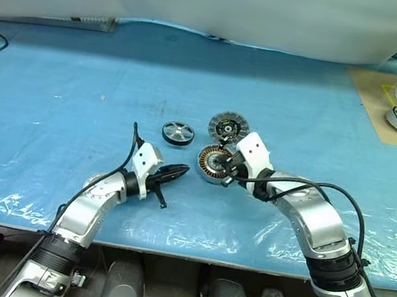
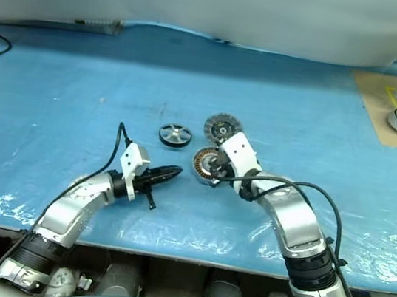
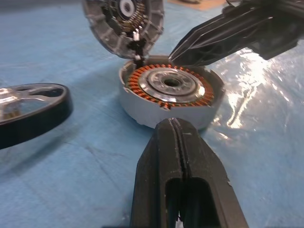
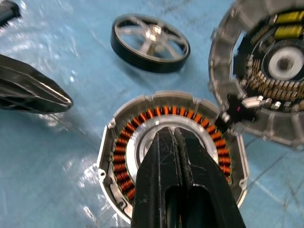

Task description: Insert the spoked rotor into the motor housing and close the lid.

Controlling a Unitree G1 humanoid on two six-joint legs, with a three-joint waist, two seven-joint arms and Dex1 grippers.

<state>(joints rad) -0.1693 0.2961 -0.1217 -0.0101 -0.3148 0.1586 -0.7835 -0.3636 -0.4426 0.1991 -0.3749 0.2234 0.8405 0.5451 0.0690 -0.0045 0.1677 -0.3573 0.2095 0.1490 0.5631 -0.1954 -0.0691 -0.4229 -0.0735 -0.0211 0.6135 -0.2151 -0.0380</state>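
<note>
Risk, judged from the layout: the spoked rotor (image 1: 178, 133) lies loose on the blue-covered tabletop (image 1: 56, 97), well in from every edge, and neither gripper holds it. A closed finger could knock it away, or nudge the motor housing (image 1: 213, 164) just right of it. The hinged lid (image 1: 228, 128) stands open behind the housing and could drop shut early. The left gripper (image 1: 180, 170) is closed and empty, pointing at the housing. The right gripper (image 4: 175, 142), also closed and empty, hovers over the housing's centre; contact is unclear.
</note>
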